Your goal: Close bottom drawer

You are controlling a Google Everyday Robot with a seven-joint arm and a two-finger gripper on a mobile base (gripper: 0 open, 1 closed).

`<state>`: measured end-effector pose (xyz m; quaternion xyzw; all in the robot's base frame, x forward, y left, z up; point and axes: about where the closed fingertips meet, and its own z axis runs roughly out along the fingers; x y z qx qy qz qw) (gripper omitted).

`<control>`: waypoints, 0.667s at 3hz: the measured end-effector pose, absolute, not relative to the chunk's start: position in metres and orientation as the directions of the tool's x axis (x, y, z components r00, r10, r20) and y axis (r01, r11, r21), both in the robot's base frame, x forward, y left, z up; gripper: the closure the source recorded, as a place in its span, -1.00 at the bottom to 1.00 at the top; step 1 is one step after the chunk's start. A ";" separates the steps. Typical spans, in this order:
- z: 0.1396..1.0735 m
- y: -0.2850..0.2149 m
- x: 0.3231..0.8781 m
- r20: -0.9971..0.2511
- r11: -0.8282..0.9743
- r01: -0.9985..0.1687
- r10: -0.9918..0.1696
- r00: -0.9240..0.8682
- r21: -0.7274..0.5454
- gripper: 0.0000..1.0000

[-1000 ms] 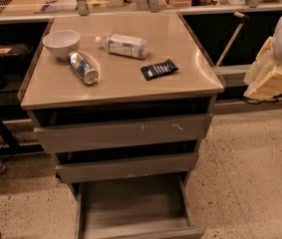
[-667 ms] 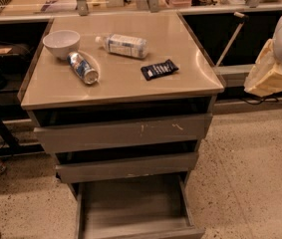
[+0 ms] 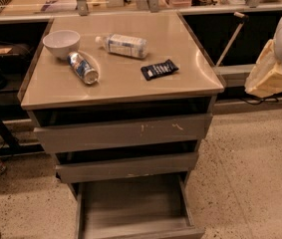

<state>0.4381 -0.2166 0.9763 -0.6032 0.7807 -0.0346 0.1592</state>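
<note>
Cabinet (image 3: pixel 130 86) of grey metal fills the middle of my view, standing on a speckled floor (image 3: pixel 252 173) with a long counter (image 3: pixel 41 4) running behind it across the top of the frame. Its widest drawer (image 3: pixel 123 133), just under the tan top, sits slightly out and has pale scratch marks toward the right of its front. Below that the middle drawer (image 3: pixel 128 167) also juts out a little. The bottom drawer (image 3: pixel 133 203) is at the bottom centre of the frame, pulled well out, its shallow grey tray showing and its front cut by the lower edge.

At the right edge, level with the cabinet top and well apart from every drawer, I see the gripper (image 3: pixel 270 76) as a cream shape under the white arm; I cannot tell whether it is apart or together.

On the top, upper left, lie a plastic bottle (image 3: pixel 123 45) on its side, a white bowl (image 3: pixel 61 43), a can (image 3: pixel 82 67) just beside the bowl, and a dark packet (image 3: pixel 159 69) right of centre.
</note>
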 end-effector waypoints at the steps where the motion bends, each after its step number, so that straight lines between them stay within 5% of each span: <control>1: 0.958 -0.222 0.423 -0.207 0.316 -0.919 -0.940 -0.270 -0.235 1.00; 2: 0.915 -0.236 0.390 -0.188 0.375 -0.902 -0.922 -0.339 -0.214 1.00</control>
